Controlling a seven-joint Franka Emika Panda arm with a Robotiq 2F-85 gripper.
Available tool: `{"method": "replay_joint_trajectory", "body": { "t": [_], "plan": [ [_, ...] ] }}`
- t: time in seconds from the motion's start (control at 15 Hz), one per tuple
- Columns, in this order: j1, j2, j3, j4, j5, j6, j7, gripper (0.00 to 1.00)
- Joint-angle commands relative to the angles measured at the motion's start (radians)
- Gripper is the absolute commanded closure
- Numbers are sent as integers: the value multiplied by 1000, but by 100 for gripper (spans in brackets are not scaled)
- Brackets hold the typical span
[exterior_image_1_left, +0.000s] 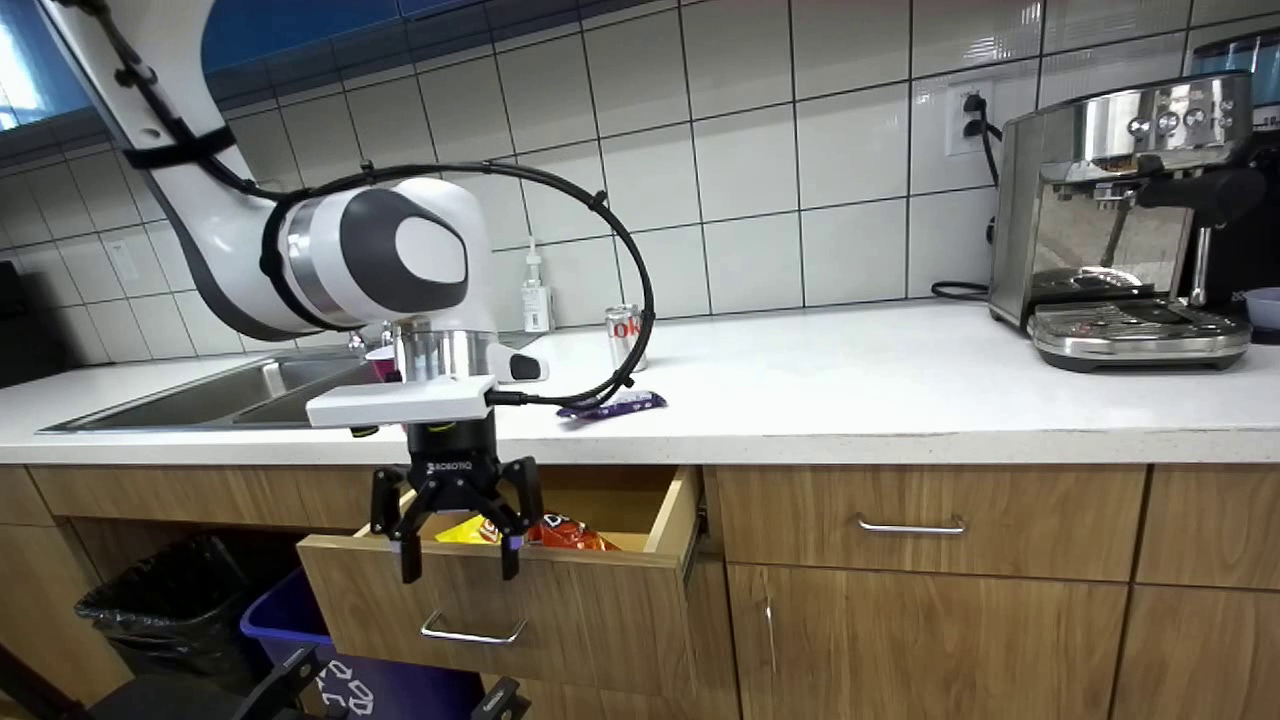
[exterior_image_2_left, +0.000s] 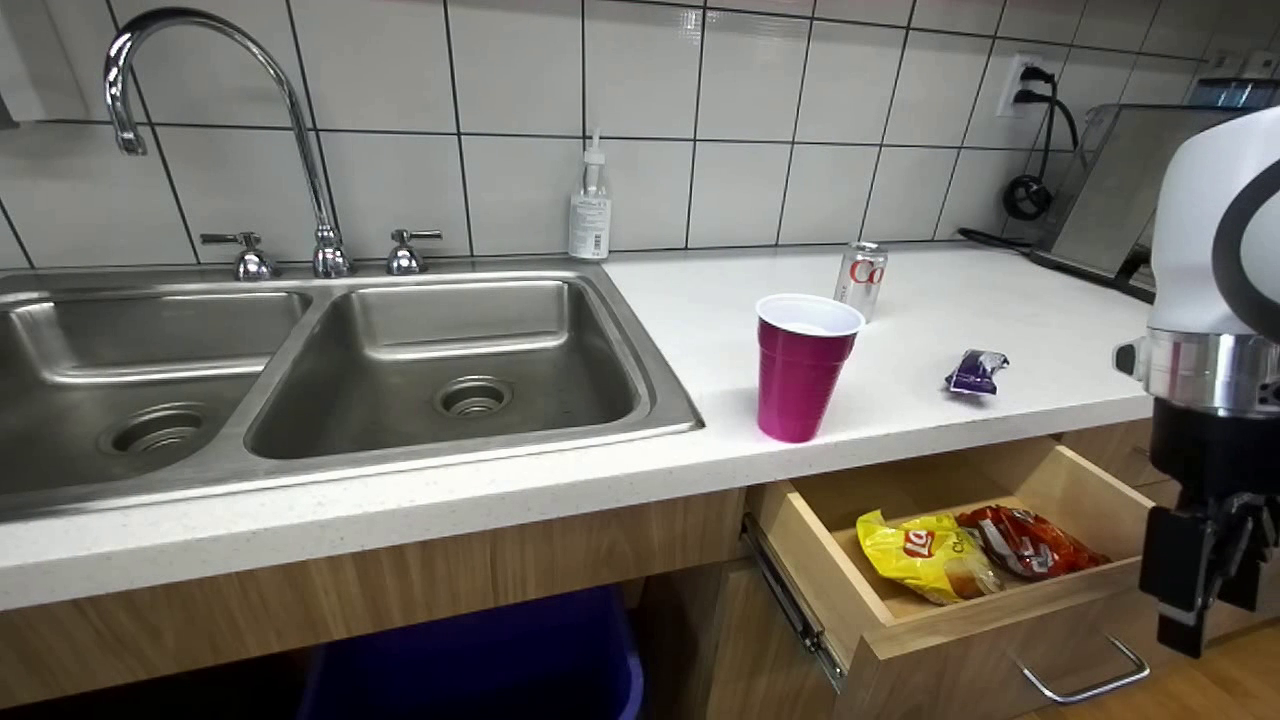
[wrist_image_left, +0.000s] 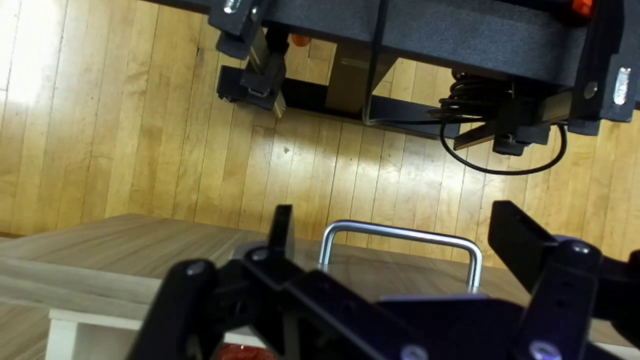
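Wrist view shows the gripper with its fingers spread wide, holding nothing, near the metal handle but seemingly not touching it. This handle sits on the front of the drawer, which stands out from the cabinet on its runner, so the yellow bag and red bag inside lie uncovered, side by side. Above, a pink cup stands on the counter.

Black on gripper. Brown grain on drawer, silver on handle. Yellow on one bag, red on other bag. Magenta, white inside, on cup near counter's front edge. Purple on wrapper.
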Motion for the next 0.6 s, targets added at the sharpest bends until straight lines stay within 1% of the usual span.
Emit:
{"method": "replay_joint_trajectory", "body": {
  "t": [0.0, 0.2, 0.53],
  "plan": [
    [-12, 19, -6, -5, -59, 67, 19, 0],
    [-11, 32, -11, -7, -79, 117, 25, 0],
    [-12, 53, -13, -9, -70, 183, 25, 0]
  ]
}}
